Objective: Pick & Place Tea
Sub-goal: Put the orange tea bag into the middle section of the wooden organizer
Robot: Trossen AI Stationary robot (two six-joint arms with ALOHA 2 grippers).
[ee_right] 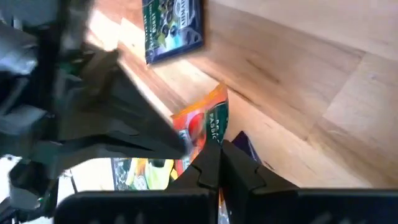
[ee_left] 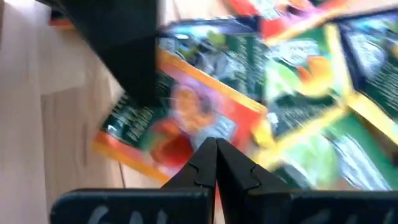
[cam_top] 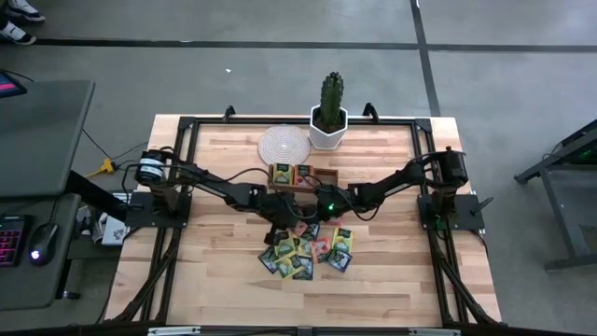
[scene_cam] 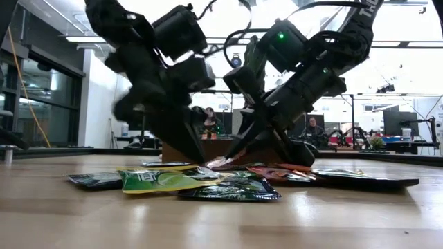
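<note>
Your tea packets lie in a loose heap on the wooden surface, just in front of the brown tray, with both arms reaching in over the heap's far edge. Your right pincer has its fingers pressed together on the edge of an orange-red packet. Your left pincer is closed too, its tips over another orange-red packet, and you cannot tell whether it grips anything.

The wooden table carries tea packets, tray, coaster, potted cactus.
</note>
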